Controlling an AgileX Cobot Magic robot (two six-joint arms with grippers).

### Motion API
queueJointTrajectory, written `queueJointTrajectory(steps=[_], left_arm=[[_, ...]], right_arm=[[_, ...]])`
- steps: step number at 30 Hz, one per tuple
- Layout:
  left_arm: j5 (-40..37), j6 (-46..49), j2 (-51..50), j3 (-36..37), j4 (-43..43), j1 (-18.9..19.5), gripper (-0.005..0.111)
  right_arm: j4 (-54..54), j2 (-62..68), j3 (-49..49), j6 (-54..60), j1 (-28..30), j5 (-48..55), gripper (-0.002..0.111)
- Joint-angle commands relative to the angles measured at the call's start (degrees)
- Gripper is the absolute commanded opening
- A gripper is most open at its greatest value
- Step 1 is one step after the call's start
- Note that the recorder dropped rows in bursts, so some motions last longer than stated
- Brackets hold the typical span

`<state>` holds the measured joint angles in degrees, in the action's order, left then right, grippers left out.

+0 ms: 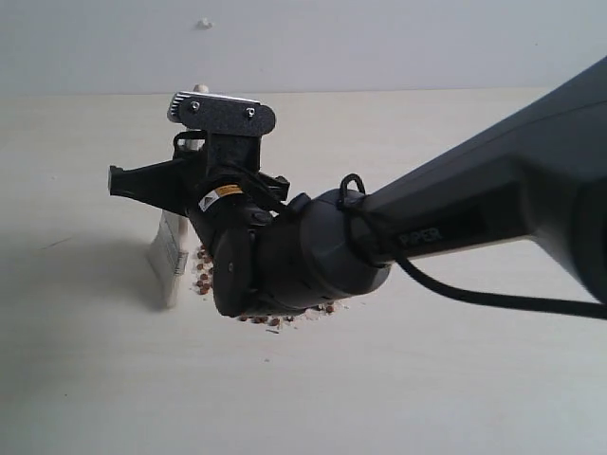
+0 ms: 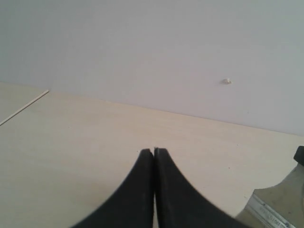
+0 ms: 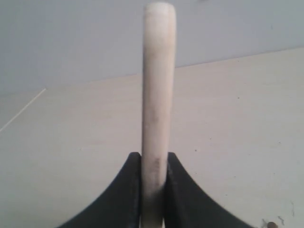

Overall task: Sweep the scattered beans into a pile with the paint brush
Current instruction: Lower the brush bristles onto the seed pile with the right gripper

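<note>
Since the right gripper (image 3: 154, 159) is clamped on the pale wooden handle of the brush (image 3: 158, 85), with the handle standing up between its jaws, the bristles point down at the table (image 1: 427, 379). The broad face can then push sideways, which suits sweeping. In the exterior view you can see the brush head just left of the wrist. Its lower edge seems to be at the table, and beans (image 1: 202, 275) lie against its right side. Most of the beans sit under the bulky wrist, so you cannot judge how tightly they are gathered; only a fringe shows along its lower edge. The left gripper (image 2: 154, 151) is pressed shut on nothing above bare table, apparently out of the way, and is absent from the exterior view.
</note>
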<state>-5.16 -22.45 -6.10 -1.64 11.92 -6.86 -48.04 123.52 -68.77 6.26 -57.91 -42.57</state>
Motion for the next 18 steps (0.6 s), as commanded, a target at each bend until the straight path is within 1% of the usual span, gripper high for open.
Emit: queueJointTrajectory(steps=[1, 4, 12, 18], left_arm=[[0.1, -0.3, 0.2, 0.3, -0.3, -0.2, 0.0], [0.1, -0.3, 0.2, 0.3, -0.3, -0.2, 0.0], [0.1, -0.3, 0.2, 0.3, -0.3, -0.2, 0.0], [0.1, -0.3, 0.2, 0.3, -0.3, -0.2, 0.0]], right_arm=[[-1.8, 1.2, -0.9, 0.7, -0.1, 1.1, 0.0], [-6.9, 1.1, -0.9, 5.0, -0.1, 1.2, 0.0], [-19.6, 0.1, -0.9, 20.9, -0.1, -0.1, 0.0], [-29.3, -0.9, -0.9, 33.4, -0.1, -5.4, 0.0]])
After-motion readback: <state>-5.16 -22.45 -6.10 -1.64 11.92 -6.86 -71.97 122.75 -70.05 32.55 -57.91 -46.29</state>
